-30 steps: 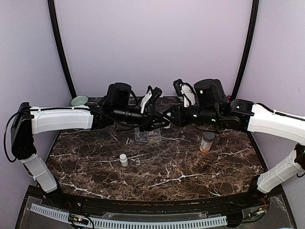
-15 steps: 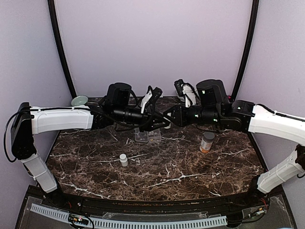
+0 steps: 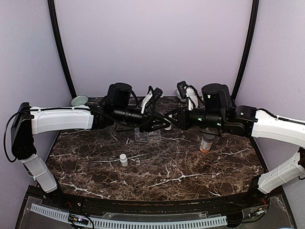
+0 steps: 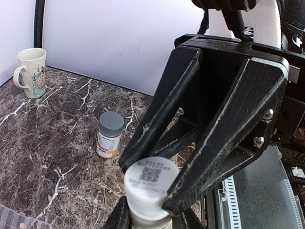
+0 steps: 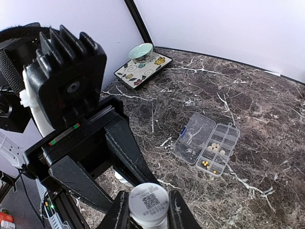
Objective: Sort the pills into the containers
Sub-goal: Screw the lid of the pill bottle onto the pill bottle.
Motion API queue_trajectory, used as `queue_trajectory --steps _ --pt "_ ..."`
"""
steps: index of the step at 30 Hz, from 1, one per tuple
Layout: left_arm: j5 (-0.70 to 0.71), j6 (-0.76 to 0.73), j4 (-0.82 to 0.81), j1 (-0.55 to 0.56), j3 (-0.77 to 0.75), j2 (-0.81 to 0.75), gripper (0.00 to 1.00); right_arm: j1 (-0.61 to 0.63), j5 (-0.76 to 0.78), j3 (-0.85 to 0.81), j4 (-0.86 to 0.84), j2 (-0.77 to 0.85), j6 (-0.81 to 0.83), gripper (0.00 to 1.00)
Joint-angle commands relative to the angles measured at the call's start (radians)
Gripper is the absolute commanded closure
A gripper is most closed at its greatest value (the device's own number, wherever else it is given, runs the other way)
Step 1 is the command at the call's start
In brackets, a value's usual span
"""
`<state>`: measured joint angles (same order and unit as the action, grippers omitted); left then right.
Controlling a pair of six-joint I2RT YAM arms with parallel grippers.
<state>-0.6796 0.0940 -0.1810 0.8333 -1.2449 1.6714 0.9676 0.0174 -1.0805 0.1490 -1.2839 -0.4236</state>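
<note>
Pills (image 5: 215, 147) are what this is all about, but the action's up in the air right now. The two arms meet over the table (image 3: 181, 167) with a little white bottle (image 4: 147, 215) pinched between them. The left gripper (image 4: 151, 222) is clamped around the bottle's body, and the right gripper (image 5: 148, 213) is closed tight on the cap (image 5: 148, 200), the one with the QR sticker on top. Looks to me like a hold-and-twist setup, one arm playing vise and the other doing the turning, so I'd guess the cap is meant to come off. Down on the marble near where they meet sits the clear pill box (image 5: 229, 139), lying flat with its lid (image 5: 192, 137) flipped open to one side. That makes sense if the plan is to tip the bottle out over it. A small cluster of cream tablets already lies in one middle compartment, and most of the others look bare. Further out, an orange bottle (image 3: 207, 142) with a grey cap stands off to the right and a second white bottle (image 3: 123, 160) stands nearer the arms' bases. A mug (image 4: 32, 72) and a bowl (image 5: 140, 49) on a patterned tray (image 5: 147, 71) are off toward the edges, out of the way.
</note>
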Motion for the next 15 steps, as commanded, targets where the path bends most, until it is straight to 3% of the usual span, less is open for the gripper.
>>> queue_trajectory --steps 1,15 --pt "-0.020 -0.001 -0.034 -0.012 -0.057 -0.036 1.00 -0.002 -0.026 0.017 0.026 -0.017 0.020 0.77" --pt "-0.038 -0.044 0.013 -0.011 -0.086 -0.022 1.00 -0.005 -0.057 -0.035 0.058 -0.076 0.027 0.76"
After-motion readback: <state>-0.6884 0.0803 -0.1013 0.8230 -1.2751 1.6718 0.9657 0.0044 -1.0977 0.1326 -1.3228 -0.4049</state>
